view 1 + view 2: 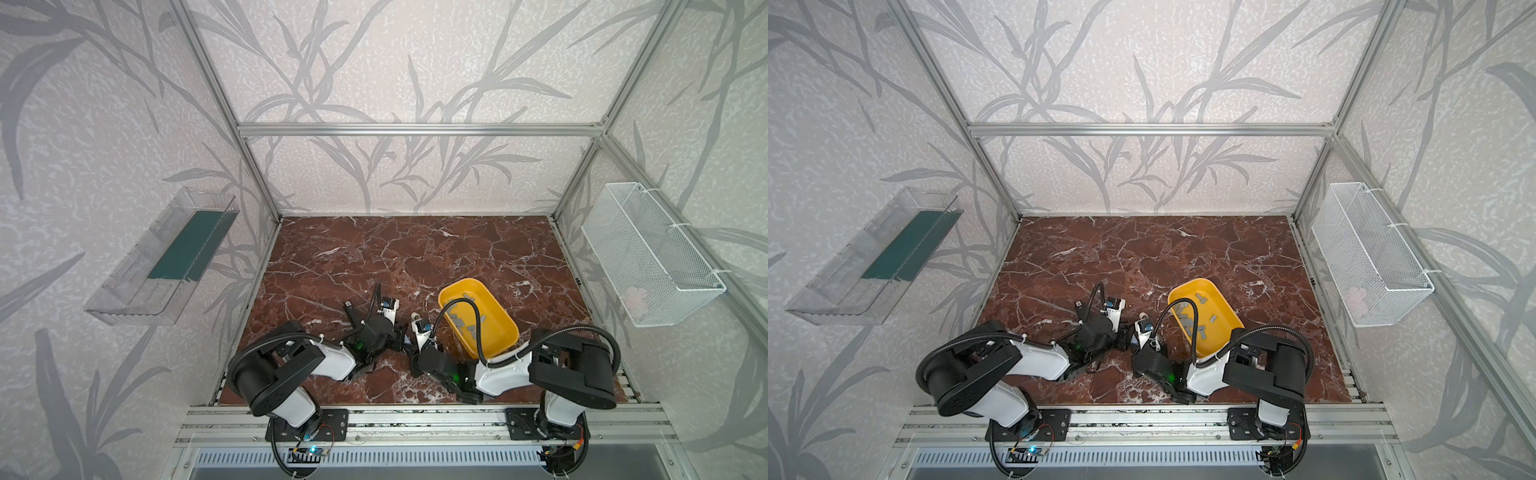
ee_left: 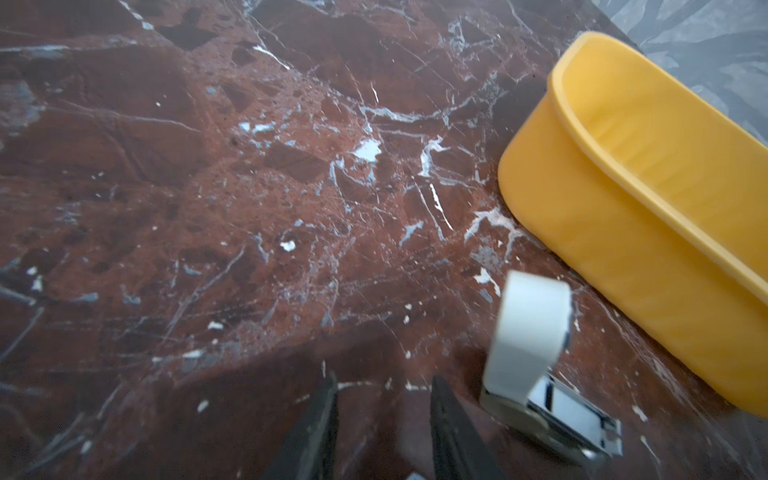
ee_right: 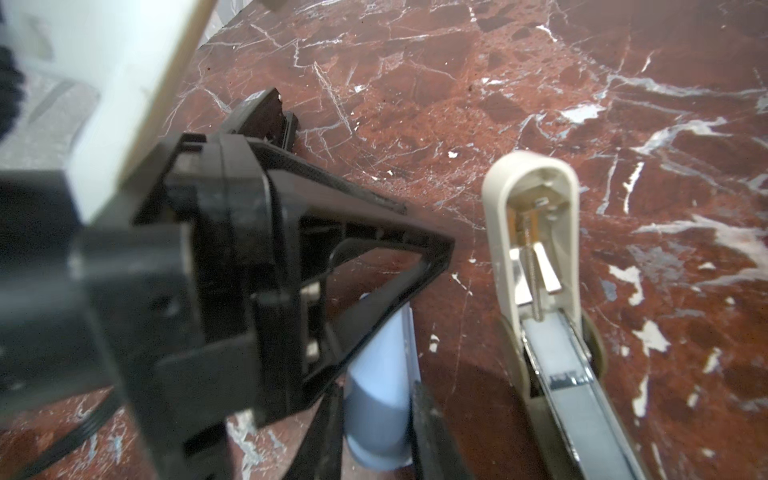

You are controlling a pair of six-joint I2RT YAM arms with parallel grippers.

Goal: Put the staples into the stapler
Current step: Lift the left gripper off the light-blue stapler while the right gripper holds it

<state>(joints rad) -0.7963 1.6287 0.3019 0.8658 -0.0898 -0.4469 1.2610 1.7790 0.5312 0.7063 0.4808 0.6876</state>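
Observation:
Several grey staples (image 1: 459,318) (image 1: 1187,322) lie loose in a yellow tub (image 1: 469,282) (image 1: 1200,282) on the right of the marble table. In the right wrist view my right gripper (image 3: 378,388) is shut on a light blue stapler (image 3: 380,374) that lies on the table. Beside it lies a cream stapler (image 3: 536,199) (image 2: 530,332), swung open with its metal magazine showing. My left gripper (image 2: 384,380) stands open just left of the cream stapler, with bare table between its fingers. One left finger (image 3: 374,232) reaches over the far end of the blue stapler.
The yellow tub's wall (image 2: 602,257) stands close behind the cream stapler. A clear shelf (image 1: 162,257) hangs on the left wall and a white mesh basket (image 1: 652,257) on the right wall. Both arms crowd the front middle of the table.

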